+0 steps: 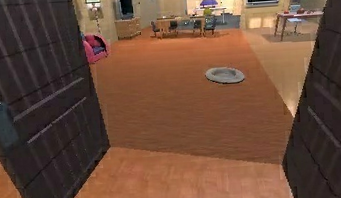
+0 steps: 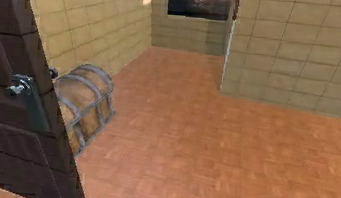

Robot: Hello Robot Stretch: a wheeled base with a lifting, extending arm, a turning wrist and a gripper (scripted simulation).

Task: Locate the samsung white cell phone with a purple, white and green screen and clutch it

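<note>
The way ahead is flanked by a dark door (image 1: 39, 106) and a dark panel (image 1: 330, 116). Beyond, a grey round dish (image 1: 224, 75) and a pink chair (image 1: 95, 47) are seen on the floor. A wooden chest just beside the door is shown in the arm side view. The phone's place and the claw's state cannot be told.
</note>
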